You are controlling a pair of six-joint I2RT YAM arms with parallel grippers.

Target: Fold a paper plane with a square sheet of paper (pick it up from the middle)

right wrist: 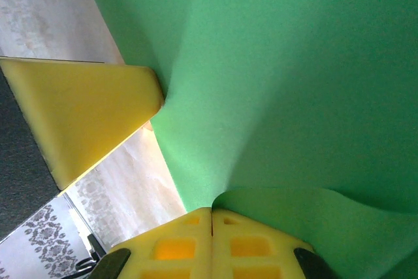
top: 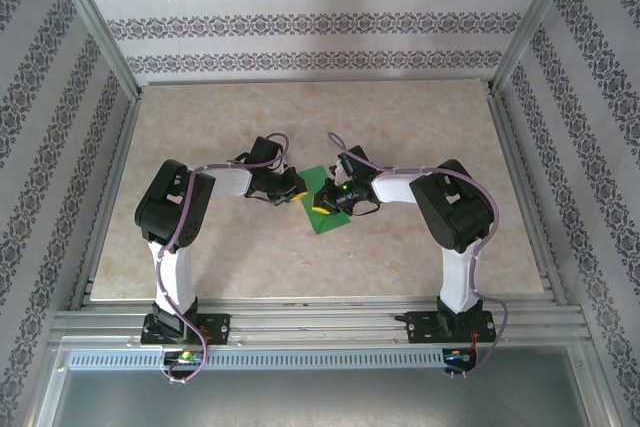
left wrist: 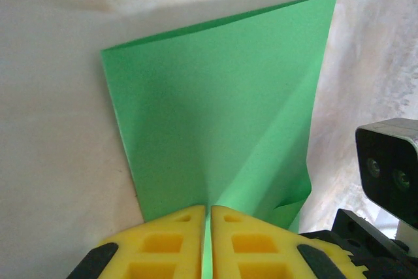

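Observation:
The bright green square sheet of paper (top: 323, 213) is in the middle of the table, between my two grippers. In the left wrist view the sheet of paper (left wrist: 215, 109) spreads away from my left gripper (left wrist: 208, 217), with a crease running up from the tips. A strip of green shows between its yellow fingers (left wrist: 170, 240), which are shut on the near edge. In the right wrist view the sheet of paper (right wrist: 294, 76) bulges upward and curls at my right gripper (right wrist: 211, 212), which is shut on its edge. The left gripper's yellow finger (right wrist: 85, 112) pinches the paper at the left there.
The beige marble-patterned table (top: 200, 127) is ringed by an aluminium frame (top: 320, 319) and patterned walls. The right arm's wrist camera (left wrist: 388, 161) sits close to the paper's right edge. Both arms (top: 180, 202) (top: 455, 202) reach inward to the centre.

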